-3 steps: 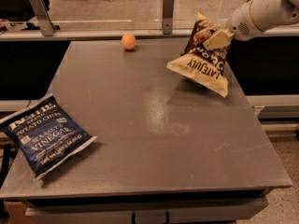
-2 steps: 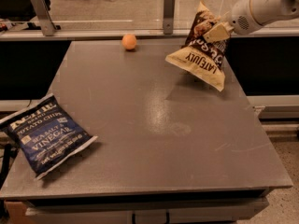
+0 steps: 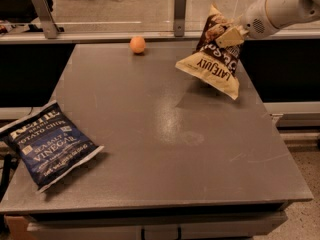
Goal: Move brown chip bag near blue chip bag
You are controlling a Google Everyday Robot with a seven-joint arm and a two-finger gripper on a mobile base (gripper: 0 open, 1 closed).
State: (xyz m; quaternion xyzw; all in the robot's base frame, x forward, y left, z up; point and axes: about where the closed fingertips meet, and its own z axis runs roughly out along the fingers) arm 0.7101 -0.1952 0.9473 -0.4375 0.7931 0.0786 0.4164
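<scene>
While the gripper (image 3: 231,36) hangs over the far right of the table (image 3: 165,134), clamped shut on the upper part of the brown chip bag (image 3: 212,66), that bag dangles tilted, clear of the surface. I log the blue chip bag (image 3: 50,144) well apart, at the near left edge. Risk: crinkly film slipping from this small pinch mid-carry.
</scene>
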